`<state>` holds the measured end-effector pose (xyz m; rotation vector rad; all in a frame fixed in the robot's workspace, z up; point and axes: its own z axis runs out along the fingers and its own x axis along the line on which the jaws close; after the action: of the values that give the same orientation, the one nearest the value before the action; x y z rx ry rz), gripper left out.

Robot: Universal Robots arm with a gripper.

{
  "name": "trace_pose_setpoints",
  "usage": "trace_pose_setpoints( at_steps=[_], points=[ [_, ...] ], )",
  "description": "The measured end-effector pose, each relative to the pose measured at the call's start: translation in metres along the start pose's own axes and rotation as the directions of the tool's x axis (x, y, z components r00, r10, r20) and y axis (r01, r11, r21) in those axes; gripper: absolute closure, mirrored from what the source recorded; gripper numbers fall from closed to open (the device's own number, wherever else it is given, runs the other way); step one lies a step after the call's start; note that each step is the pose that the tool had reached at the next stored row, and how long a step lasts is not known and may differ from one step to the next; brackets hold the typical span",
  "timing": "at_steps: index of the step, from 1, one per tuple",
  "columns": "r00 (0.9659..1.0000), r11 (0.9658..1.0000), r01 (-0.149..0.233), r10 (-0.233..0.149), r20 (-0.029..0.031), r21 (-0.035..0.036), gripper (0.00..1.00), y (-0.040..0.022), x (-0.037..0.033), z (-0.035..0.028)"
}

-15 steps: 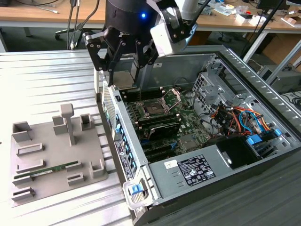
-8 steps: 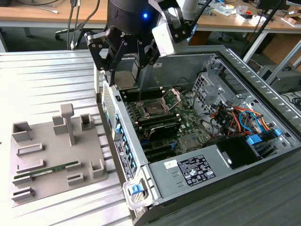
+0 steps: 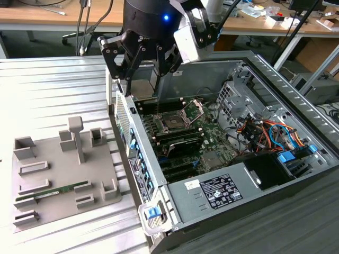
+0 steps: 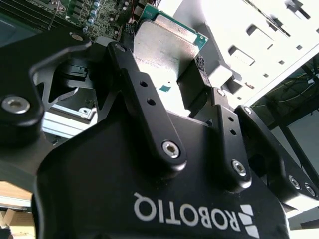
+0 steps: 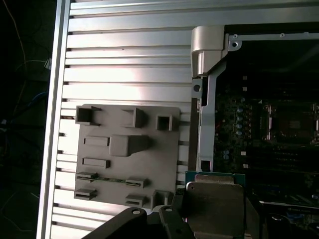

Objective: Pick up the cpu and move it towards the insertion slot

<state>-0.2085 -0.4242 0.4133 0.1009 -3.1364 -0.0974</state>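
Note:
The cpu (image 3: 142, 90) is a flat square chip with a silvery lid and a thin green edge. My black gripper (image 3: 143, 82) is shut on it, a finger on each side. It hangs above the far left corner of the open computer case (image 3: 159, 182). Both wrist views show the cpu (image 4: 167, 40) (image 5: 214, 196) clamped between the fingers (image 4: 149, 114). The insertion slot (image 3: 172, 123) is a dark square socket on the motherboard. Its silver bracket (image 3: 196, 107) stands hinged open. The slot (image 5: 291, 122) lies apart from the held chip, lower and toward the exterior view's right.
A grey fixture plate (image 3: 100, 174) with raised holders lies on the ribbed table at the exterior view's left, with a thin green memory stick (image 3: 58, 190) in it. Inside the case are black memory slots (image 3: 180, 140), cables (image 3: 265, 132) and a drive cage (image 3: 233, 95).

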Motion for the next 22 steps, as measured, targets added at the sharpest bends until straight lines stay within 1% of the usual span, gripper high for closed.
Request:
trace_pose_setpoints(
  at_steps=[22],
  points=[
    [1.0, 1.0, 0.0, 0.0, 0.0, -0.0001, 0.45, -0.0005, -0.007, 0.0]
  ],
)
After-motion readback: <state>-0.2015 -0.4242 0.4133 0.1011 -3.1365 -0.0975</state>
